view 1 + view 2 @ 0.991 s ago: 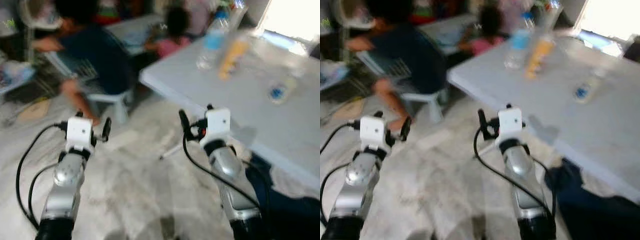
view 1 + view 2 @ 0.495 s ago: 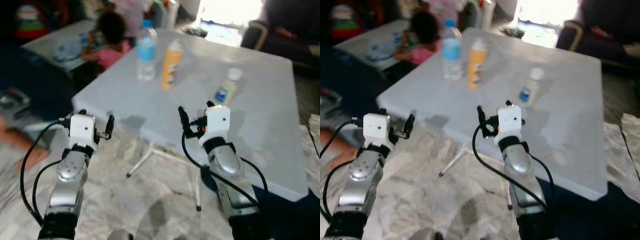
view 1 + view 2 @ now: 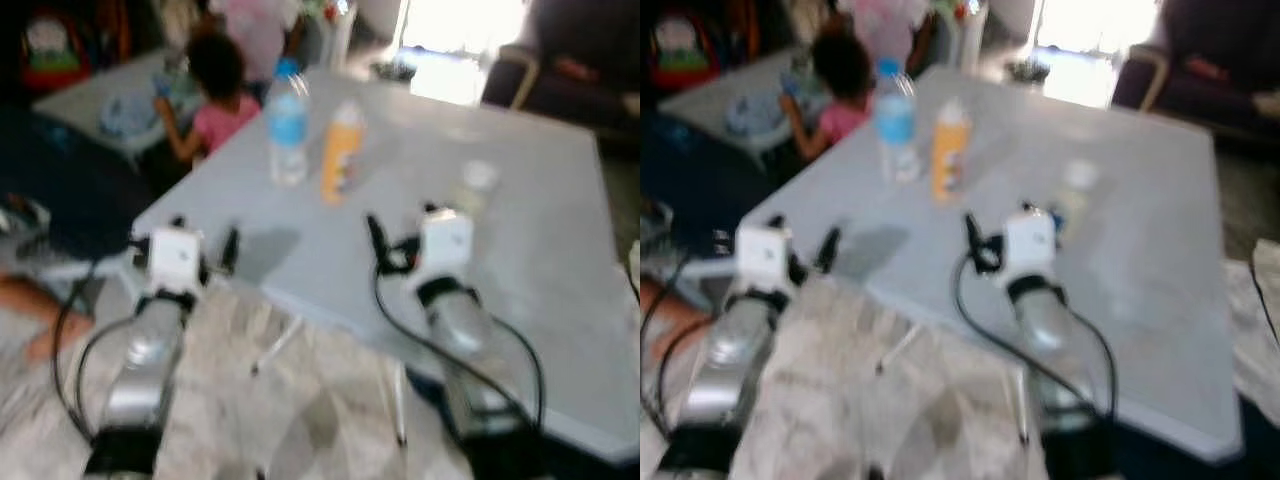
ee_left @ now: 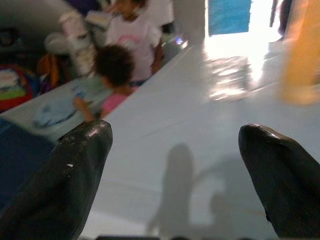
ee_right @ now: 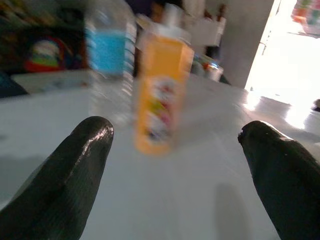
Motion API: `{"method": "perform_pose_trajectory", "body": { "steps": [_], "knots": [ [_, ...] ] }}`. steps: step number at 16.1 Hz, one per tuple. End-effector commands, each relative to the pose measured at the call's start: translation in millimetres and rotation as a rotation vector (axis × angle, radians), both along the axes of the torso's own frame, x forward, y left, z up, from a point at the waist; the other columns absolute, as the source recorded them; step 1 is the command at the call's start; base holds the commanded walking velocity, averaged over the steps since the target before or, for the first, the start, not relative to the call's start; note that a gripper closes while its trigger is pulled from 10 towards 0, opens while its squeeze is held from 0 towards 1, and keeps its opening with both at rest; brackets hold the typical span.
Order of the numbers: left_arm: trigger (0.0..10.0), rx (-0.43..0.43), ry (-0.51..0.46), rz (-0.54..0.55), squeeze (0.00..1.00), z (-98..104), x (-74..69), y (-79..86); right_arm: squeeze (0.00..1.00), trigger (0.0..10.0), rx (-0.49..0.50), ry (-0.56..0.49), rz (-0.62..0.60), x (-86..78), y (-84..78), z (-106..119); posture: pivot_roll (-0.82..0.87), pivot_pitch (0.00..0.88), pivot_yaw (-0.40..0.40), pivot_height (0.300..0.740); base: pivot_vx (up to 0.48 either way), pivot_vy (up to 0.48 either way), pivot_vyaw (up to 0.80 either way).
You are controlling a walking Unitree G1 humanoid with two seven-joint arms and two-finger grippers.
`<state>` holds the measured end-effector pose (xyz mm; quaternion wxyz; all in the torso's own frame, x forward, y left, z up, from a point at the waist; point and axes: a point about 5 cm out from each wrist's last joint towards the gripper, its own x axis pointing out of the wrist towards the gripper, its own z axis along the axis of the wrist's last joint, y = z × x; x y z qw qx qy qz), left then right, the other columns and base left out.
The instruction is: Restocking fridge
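Orange bottle point(image 5: 162, 85) stood beside water bottle point(image 5: 109, 60) on worktop point(image 3: 520, 250). Approach step: right hand point(image 5: 175, 165) and left hand point(image 4: 172, 165) both apart, empty. Next: reach, grasp.

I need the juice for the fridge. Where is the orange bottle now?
The orange bottle stands upright on the far left part of the grey table, just right of the water bottle, ahead of both grippers.

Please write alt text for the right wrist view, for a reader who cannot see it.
An orange plastic bottle stands upright on a pale grey table, beside a clear water bottle with a blue label. The right gripper frames them, its two black fingers apart.
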<state>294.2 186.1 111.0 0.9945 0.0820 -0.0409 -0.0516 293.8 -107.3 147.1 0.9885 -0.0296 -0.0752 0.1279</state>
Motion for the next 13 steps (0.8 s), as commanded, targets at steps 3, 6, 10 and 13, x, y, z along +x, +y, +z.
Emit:
{"method": "perform_pose_trajectory", "body": {
  "steps": [3,6,10,13],
  "knots": [
    [10.0,0.015,-0.033,-0.040,0.00,5,1.9,-9.9,0.00,10.0,-0.015,-0.014,-0.026,1.1,-7.9,1,0.02,0.087,-0.044,0.740,0.409,0.179,0.00],
    [10.0,0.015,-0.038,-0.038,0.00,6,1.4,-10.3,0.00,10.0,-0.027,-0.021,-0.033,2.7,-7.0,1,0.02,0.088,-0.044,0.740,0.414,0.000,0.00],
    [10.0,0.015,-0.040,-0.033,0.00,5,-0.2,-9.3,0.00,10.0,-0.036,-0.019,-0.040,3.5,-8.1,1,0.03,0.094,-0.044,0.740,0.000,0.000,0.00],
    [10.0,0.028,-0.036,-0.040,0.00,5,-3.2,-8.4,0.00,10.0,-0.065,-0.050,-0.085,21.5,-19.2,9,0.05,0.110,-0.044,0.740,0.000,0.000,0.00]
  ]
}}
